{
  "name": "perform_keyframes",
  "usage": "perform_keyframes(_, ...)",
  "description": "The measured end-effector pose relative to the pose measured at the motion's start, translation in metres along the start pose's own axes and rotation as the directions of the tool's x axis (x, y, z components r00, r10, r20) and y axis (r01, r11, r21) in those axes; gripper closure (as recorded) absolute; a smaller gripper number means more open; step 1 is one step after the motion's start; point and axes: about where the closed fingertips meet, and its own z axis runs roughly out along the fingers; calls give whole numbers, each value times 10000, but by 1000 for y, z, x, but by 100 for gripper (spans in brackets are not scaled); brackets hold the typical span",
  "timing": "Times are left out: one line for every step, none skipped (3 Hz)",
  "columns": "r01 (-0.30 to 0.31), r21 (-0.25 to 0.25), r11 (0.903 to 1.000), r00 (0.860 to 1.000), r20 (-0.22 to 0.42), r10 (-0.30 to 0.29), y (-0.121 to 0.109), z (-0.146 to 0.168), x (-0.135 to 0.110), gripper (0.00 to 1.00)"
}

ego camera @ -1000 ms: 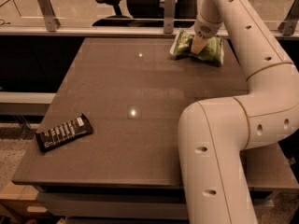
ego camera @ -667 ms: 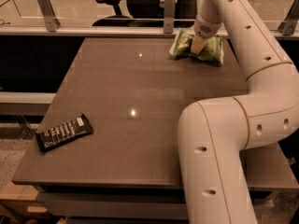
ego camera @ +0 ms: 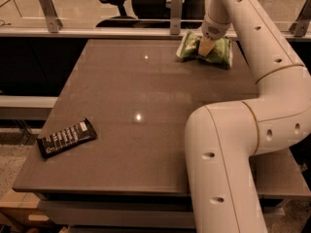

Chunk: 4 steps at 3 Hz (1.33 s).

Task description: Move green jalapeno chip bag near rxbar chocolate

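The green jalapeno chip bag [ego camera: 219, 51] lies at the far edge of the table, right of centre. My gripper [ego camera: 205, 46] comes down on the bag's middle and is shut on it; the bag looks pinched in where the fingers [ego camera: 207, 43] hold it. The bag still rests on the table. The rxbar chocolate [ego camera: 66, 138], a flat black bar with white text, lies near the front left corner of the table, far from the bag and the gripper.
The brown table [ego camera: 146, 96] has a glass barrier with metal posts [ego camera: 175, 8] along its far edge. My white arm [ego camera: 228, 144] fills the right side of the view. An office chair [ego camera: 116, 1] stands behind the barrier.
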Motion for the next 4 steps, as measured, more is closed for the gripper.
perform_keyframes(-333,209,9992,9993,-147,336,4,-24,-11,100)
perform_keyframes(-333,210,9992,9993,-147,336,4,-24,-11,100)
perform_keyframes(-140,297,9995,9999,-17,140,7,-42,-13,100)
perform_keyframes(62,422,9991,9997,231,-72,15,-69,-15,100)
